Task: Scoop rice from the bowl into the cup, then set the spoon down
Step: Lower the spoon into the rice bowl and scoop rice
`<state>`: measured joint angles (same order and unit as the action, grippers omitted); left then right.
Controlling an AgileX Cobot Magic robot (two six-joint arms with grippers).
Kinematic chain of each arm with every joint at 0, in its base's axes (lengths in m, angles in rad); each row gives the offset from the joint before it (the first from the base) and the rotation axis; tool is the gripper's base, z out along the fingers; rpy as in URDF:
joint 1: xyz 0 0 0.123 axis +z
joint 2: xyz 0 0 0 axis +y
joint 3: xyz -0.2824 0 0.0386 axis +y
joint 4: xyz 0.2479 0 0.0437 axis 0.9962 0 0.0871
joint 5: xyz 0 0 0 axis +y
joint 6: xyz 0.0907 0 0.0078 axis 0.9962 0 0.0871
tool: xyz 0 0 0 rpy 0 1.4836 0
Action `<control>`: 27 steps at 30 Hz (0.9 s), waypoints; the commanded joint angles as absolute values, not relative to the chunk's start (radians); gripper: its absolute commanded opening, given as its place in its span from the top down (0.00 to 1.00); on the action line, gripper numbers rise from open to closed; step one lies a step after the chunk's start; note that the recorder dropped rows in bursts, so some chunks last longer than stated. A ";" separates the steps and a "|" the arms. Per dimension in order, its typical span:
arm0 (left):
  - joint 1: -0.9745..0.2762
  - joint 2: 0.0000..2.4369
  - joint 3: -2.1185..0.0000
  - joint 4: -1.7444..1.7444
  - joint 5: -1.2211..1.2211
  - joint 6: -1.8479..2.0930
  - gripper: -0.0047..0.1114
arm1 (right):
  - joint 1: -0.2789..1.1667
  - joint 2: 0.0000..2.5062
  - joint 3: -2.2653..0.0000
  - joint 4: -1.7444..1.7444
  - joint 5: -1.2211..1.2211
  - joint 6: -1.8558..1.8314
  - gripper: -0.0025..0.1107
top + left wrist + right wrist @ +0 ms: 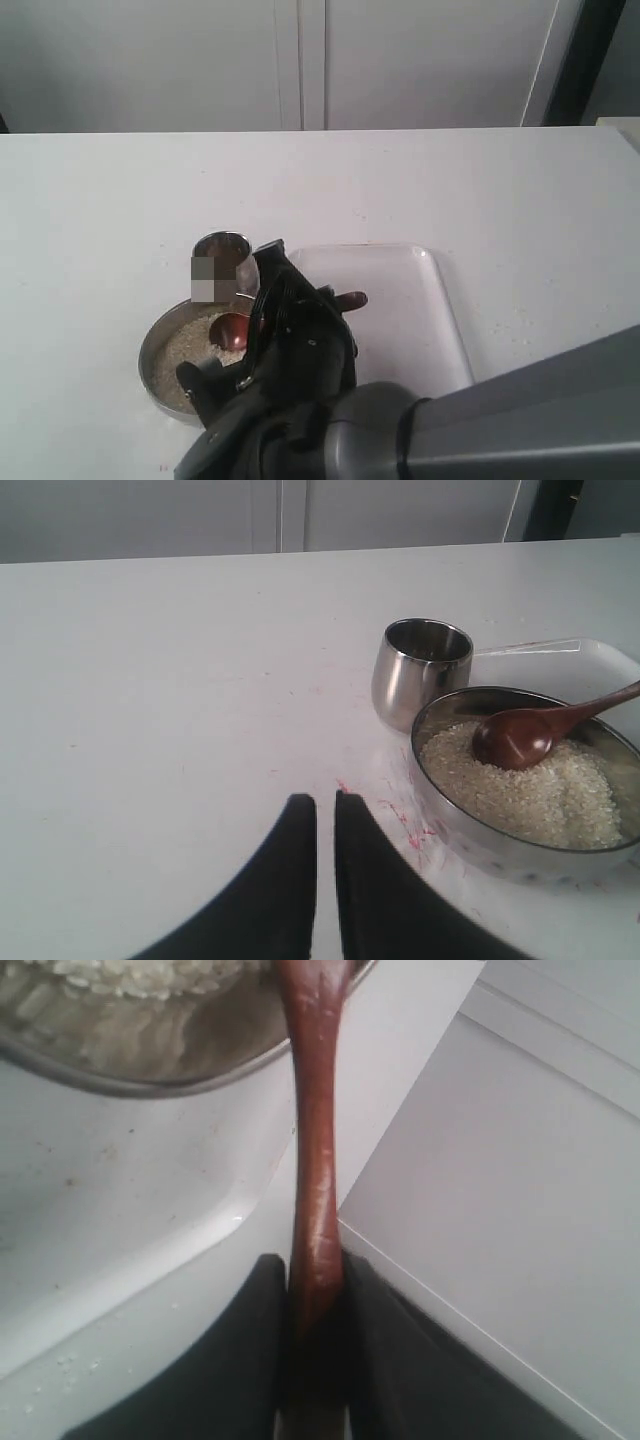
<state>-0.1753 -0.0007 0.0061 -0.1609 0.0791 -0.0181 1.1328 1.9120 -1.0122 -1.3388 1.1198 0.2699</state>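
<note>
While my right gripper [315,1270] grips the spoon [315,1160] near the handle's end, jaws closed tight on the wood, its long axis runs from bowl [440,708] to tray [400,300]. Scoop sits on the rice [530,795]; handle slants up over the rim, tip toward the tray. Cup [420,675] upright beside the bowl; contact unclear. Left gripper [325,815]: fingers almost together, thin slit, holding nothing. Exterior view: my arm hides mid-handle and part of the bowl; a pixelated patch covers the cup's side.
</note>
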 commanded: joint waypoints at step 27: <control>-0.184 0.000 0.000 -0.171 0.076 -0.019 0.84 | 0.879 1.744 -1.359 -0.285 1.094 -0.268 0.98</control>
<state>-0.1753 -0.0007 0.0061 -0.1609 0.0791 -0.0181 0.9092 1.7838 -1.3562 -0.3252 1.1308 -0.2519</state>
